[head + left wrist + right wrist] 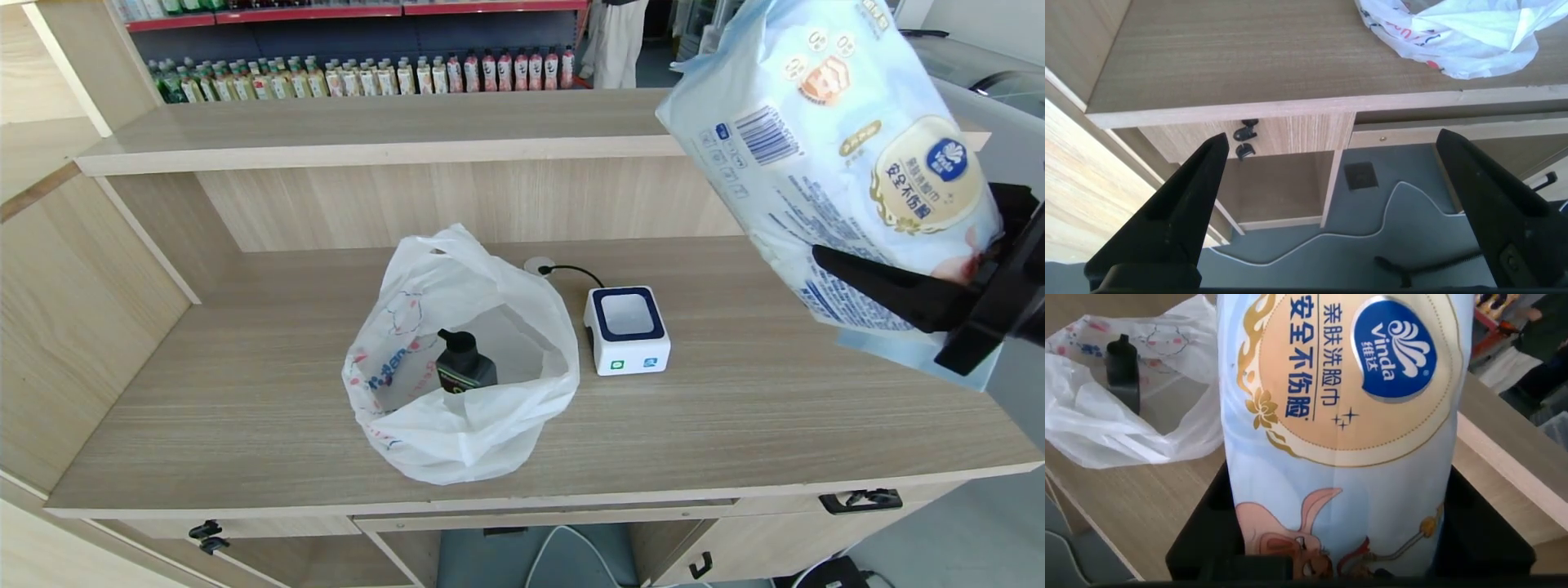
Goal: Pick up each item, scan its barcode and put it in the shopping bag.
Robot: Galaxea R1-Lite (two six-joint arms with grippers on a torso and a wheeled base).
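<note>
While tight around tissue pack (824, 155), right tool (890, 304)

Wood counter (245, 392) w/ raised ledge (367, 131); drink shelves (367, 77) behind.

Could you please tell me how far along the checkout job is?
Done: a dark pump bottle sits inside the shopping bag. In hand: the right gripper holds a tissue pack raised, right of the scanner. Left: likely scanning it, then bagging it.
</note>
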